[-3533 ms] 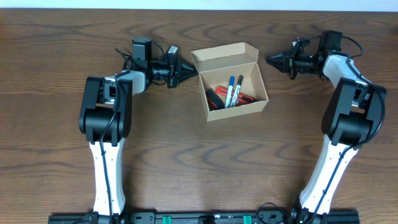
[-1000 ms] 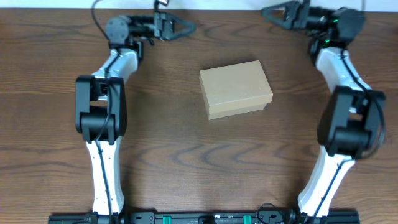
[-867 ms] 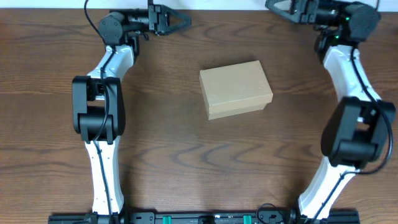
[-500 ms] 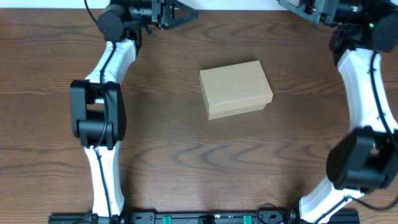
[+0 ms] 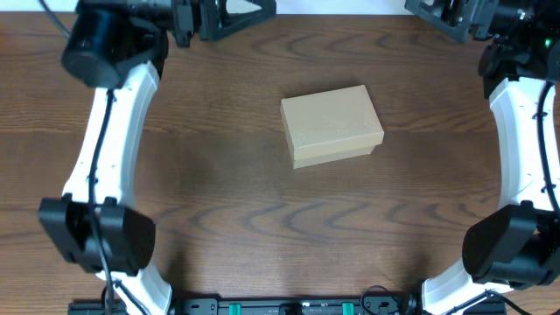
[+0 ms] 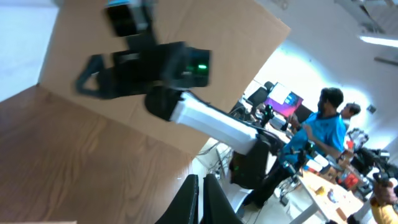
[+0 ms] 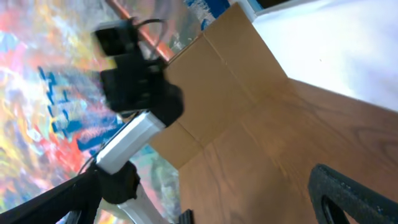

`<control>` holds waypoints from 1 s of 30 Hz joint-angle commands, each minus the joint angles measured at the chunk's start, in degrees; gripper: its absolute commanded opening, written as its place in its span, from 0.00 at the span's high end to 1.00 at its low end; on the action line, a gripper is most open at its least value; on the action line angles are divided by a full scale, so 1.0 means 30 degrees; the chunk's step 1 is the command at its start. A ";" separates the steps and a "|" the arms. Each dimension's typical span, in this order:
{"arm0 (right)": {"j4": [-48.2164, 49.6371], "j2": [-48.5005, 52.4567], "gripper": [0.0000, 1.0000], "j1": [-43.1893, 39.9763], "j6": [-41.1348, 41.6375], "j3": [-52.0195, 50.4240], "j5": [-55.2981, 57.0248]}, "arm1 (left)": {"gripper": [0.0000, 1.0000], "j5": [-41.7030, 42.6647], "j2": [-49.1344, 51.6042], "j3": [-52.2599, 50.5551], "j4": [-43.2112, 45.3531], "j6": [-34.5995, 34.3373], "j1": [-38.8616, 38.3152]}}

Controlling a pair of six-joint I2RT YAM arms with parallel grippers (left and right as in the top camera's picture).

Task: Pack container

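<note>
The container [image 5: 332, 125], a tan cardboard box, lies in the middle of the wooden table with its flap lid down, so its contents are hidden. The left wrist view shows a sliver of it. My left gripper [image 5: 265, 10] is raised at the table's far edge, up and left of the box, shut with nothing in it. In the left wrist view its black fingers [image 6: 189, 202] press together. My right gripper [image 5: 422, 10] hangs at the far right edge, well away from the box, open and holding nothing. Both of its padded fingers [image 7: 354, 198] show in the right wrist view.
Dark wooden table [image 5: 262, 227] runs around the box. A white panel [image 6: 205, 37] stands past the far edge. The left wrist view shows my right arm [image 6: 205, 118] and people at desks [image 6: 326, 127] beyond. The right wrist view shows my left arm [image 7: 127, 143].
The box, open with pens showing in the oldest frame, now has its lid down. Both arms have risen and drawn back to the far edge. The right gripper opened and the left one shut.
</note>
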 commanded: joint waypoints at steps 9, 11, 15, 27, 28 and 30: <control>-0.0372 0.0015 0.01 -0.0160 0.1370 0.0160 0.0124 | 0.80 -0.0044 0.0044 0.0335 -0.1144 0.1122 0.0153; -0.0364 0.0015 0.01 -0.0160 0.2419 0.0160 0.0393 | 0.79 -0.0240 0.0022 0.0342 -0.1472 0.0903 0.0138; -0.0379 0.0015 0.01 -0.0117 0.4109 0.0160 0.1800 | 0.87 -0.0758 -0.0044 0.0401 -0.2135 0.0816 0.0138; -0.6645 -0.0189 0.42 0.0168 0.4641 0.0160 0.4568 | 0.94 -0.4269 -0.0073 0.0401 -1.4848 -0.0029 0.0124; -0.6892 -0.0182 0.59 0.0160 0.4422 0.0160 0.4503 | 0.94 -0.4488 -0.0073 0.0401 -1.5125 0.0138 0.0131; -0.7708 -0.0182 0.84 0.0146 0.4051 0.0160 0.4284 | 0.94 -0.4634 -0.0073 0.0401 -1.5912 0.0648 0.0160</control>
